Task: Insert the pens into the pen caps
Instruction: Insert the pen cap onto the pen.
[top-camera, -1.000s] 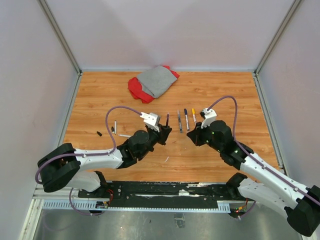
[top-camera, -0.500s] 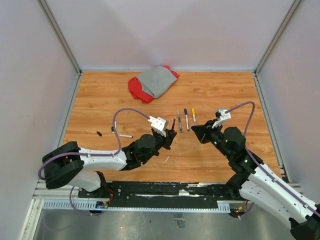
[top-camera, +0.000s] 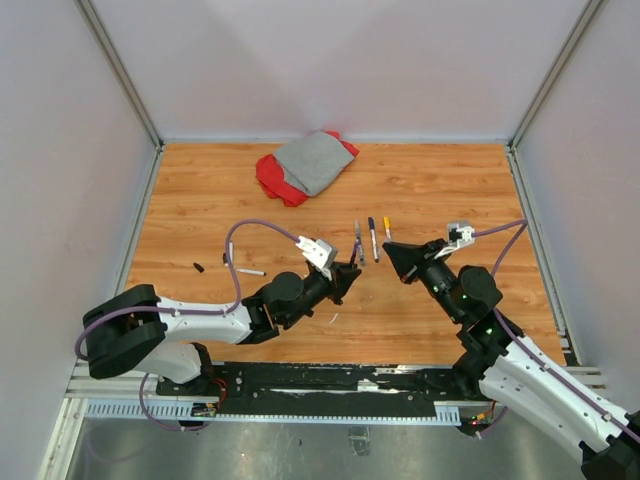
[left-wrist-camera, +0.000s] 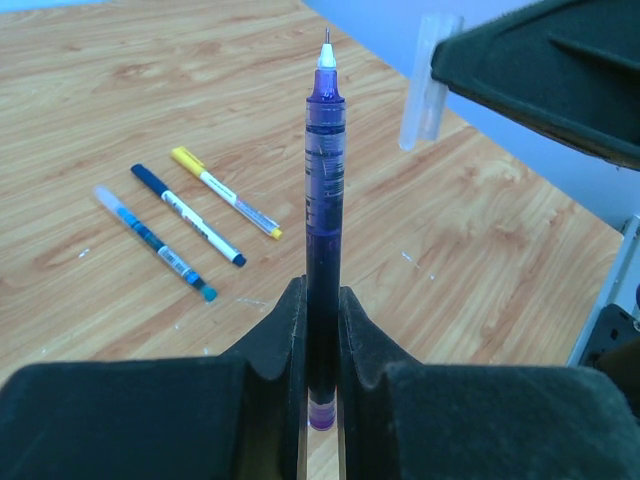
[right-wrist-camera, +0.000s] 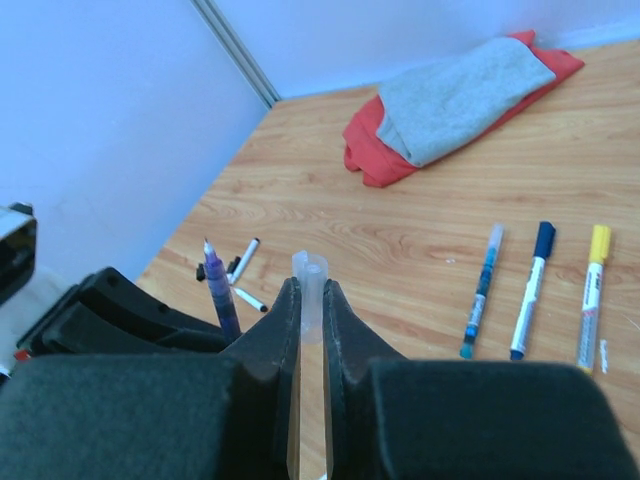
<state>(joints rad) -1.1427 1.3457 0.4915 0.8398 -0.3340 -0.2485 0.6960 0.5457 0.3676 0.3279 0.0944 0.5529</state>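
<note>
While the left gripper (left-wrist-camera: 320, 335) is clamped on the lower barrel of a purple pen (left-wrist-camera: 323, 190), we see that pen sticking straight out past the fingers with its fine tip bare. The right gripper (right-wrist-camera: 311, 312) is clenched on a clear cap (right-wrist-camera: 309, 272), whose open mouth points away from the fingers. From above, the two grippers face each other over the wooden table (top-camera: 450, 190). The pen tip and the cap are near each other but apart. In the left wrist view the cap hangs to the right of the tip. Just beyond the grippers a teal pen (right-wrist-camera: 482, 290), a dark blue pen (right-wrist-camera: 530, 290) and a yellow pen (right-wrist-camera: 592, 295) lie side by side on the table, close together and not touching. Well off to the left lie two white pens (top-camera: 250, 271), with a small black cap (top-camera: 198, 267) near them. At the back of the table a grey cloth (top-camera: 312, 160) rests on a red cloth (top-camera: 270, 178).
</note>
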